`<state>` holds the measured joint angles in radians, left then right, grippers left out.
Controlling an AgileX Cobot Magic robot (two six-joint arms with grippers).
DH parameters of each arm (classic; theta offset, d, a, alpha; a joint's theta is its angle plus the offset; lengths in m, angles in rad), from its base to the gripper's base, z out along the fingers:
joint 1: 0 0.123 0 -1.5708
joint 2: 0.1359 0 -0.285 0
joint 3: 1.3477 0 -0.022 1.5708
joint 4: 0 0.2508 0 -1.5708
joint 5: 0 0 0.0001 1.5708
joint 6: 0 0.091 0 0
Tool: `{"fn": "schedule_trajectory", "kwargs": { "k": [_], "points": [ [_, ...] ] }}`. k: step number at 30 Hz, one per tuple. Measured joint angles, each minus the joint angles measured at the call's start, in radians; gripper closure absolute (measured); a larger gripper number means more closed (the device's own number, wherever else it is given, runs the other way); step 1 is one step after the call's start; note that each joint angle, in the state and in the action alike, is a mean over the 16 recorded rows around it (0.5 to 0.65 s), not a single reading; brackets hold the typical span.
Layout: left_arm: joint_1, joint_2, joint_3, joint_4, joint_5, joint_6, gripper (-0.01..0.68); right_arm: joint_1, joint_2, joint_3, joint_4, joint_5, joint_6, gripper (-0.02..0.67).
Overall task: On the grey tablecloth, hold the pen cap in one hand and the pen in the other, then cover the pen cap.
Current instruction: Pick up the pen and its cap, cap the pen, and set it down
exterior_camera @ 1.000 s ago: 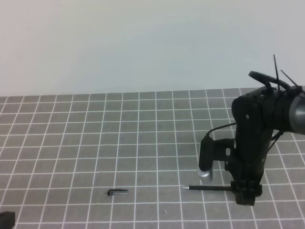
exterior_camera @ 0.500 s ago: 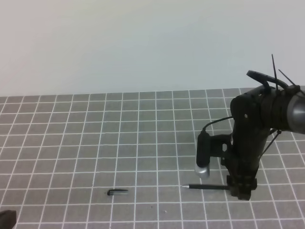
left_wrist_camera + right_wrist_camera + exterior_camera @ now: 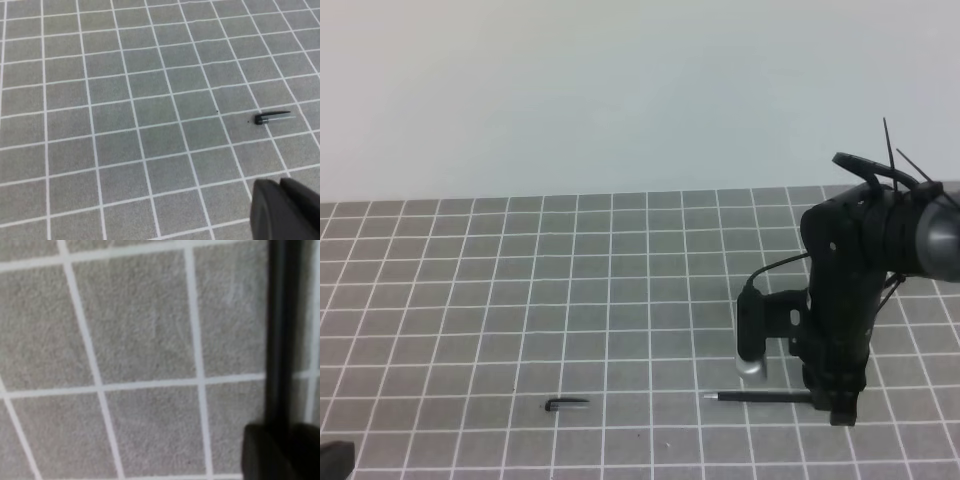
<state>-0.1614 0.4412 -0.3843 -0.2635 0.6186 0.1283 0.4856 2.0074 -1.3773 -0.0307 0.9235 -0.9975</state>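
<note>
- Black and low, the right gripper [image 3: 836,405] sits down at the back end of the pen [image 3: 760,397], right on the grey tablecloth [image 3: 520,300].
- Its jaws stand on either side of the pen's end. They look part way closed, but I cannot tell if they are pinching the pen yet.
- From that gripper, the pen runs flat toward the left, with its little silver tip pointing at the pen cap [image 3: 566,403].
- In the right wrist view the pen [image 3: 281,340] is a dark, blurry bar going straight away from the fingertips [image 3: 262,452].
- The cap lies flat too, well apart from the pen tip, almost in line with it.
- The left gripper [image 3: 285,210] has its jaws closed with nothing in them. It hangs well back from the cap [image 3: 270,118], with the cap some way ahead of it.
- So the right arm is the one for the pen, and the left arm is nearer the cap.
- I think the next thing is to squeeze the pen tight and lift it. The left gripper must open before it can take the cap.
</note>
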Motion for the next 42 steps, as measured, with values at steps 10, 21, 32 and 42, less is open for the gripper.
{"fn": "schedule_trajectory", "kwargs": {
  "k": [10,21,32,42],
  "points": [
    [0.0,0.017,-0.02,-0.017,0.029,0.049,0.675,0.0,-0.05,-0.057,0.02,0.087,-0.005,0.579],
    [0.0,0.216,-0.19,-0.117,0.241,0.316,0.675,0.0,-0.143,-0.125,0.156,0.227,0.02,0.582],
    [0.0,0.58,-0.431,-0.289,0.425,0.813,0.675,0.001,-0.179,-0.116,0.257,0.282,0.114,0.582],
    [-0.064,0.91,-0.609,-0.261,0.465,0.993,0.548,0.002,-0.183,-0.086,0.254,0.282,0.193,0.582]
  ]
}}
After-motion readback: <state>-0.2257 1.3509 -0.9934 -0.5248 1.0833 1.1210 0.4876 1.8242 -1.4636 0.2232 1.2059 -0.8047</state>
